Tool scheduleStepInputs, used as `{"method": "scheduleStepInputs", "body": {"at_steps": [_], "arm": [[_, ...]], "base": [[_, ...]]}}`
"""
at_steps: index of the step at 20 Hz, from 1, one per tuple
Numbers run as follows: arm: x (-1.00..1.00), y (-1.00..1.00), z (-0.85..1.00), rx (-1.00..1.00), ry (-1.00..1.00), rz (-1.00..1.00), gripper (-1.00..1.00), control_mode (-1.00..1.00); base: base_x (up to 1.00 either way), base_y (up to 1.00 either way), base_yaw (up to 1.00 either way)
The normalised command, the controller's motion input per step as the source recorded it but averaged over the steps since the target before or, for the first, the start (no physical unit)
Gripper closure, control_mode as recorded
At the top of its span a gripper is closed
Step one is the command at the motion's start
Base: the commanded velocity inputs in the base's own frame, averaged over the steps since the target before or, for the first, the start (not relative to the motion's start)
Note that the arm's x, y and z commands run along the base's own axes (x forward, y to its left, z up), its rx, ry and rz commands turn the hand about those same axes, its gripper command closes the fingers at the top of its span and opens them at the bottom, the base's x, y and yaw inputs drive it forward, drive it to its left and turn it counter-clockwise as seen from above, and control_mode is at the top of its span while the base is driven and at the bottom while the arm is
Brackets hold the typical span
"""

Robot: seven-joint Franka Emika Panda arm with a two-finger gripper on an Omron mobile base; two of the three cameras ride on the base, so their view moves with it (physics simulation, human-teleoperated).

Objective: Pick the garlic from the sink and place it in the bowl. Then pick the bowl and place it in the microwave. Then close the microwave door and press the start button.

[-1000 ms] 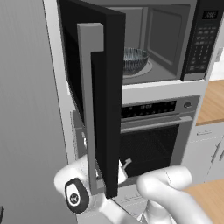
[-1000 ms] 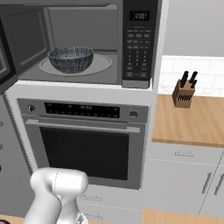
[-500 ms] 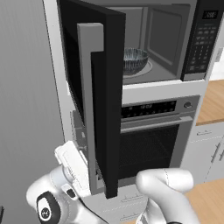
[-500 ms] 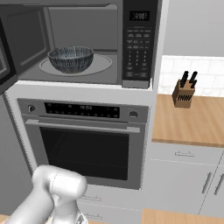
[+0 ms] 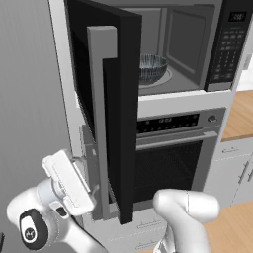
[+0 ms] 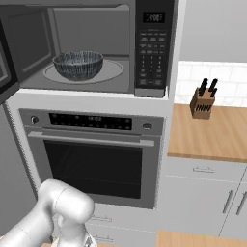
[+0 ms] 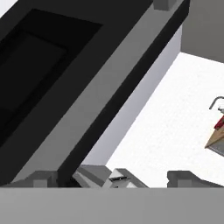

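The bowl [image 6: 77, 65] is seen upright on the round turntable [image 6: 111, 71] inside the microwave [image 6: 91, 46], ribbed dark outside and pale within; in the left base view it [image 5: 151, 67] is partly hidden behind the edge of the microwave door [image 5: 116, 99]. Whether the garlic lies inside the bowl cannot be told. The microwave door is swung wide open, its long grey vertical handle [image 5: 102, 113] facing the left base camera. The dark keypad strip [image 6: 153, 46] is found on the microwave's right side. Below the microwave, the oven [image 6: 94, 154] is shut, with its horizontal bar handle [image 6: 91, 137] across the front. To the right of it, a knife block [image 6: 203, 100] stands on a wooden counter [image 6: 207, 135].

The gripper [image 5: 91, 170] is held low, just beside the lower part of the open door's handle, on its left; its jaws are spread wide and nothing is held between them. In the hand view, the door's dark face [image 7: 65, 83] runs diagonally close before the fingertips [image 7: 92, 175].
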Motion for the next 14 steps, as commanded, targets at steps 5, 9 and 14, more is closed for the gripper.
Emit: {"method": "scheduleStepInputs", "body": {"at_steps": [5, 9, 14], "arm": [[0.00, -0.47, 0.55, 0.15, -0.11, 0.00, -1.00, -1.00], [0.00, -0.80, 0.36, 0.16, -0.14, 0.01, -1.00, -1.00], [-0.08, -0.96, 0.23, 0.16, -0.13, 0.05, -1.00, -1.00]], "base": [[0.00, 0.00, 0.00], [0.00, 0.00, 0.00], [0.00, 0.00, 0.00]]}}
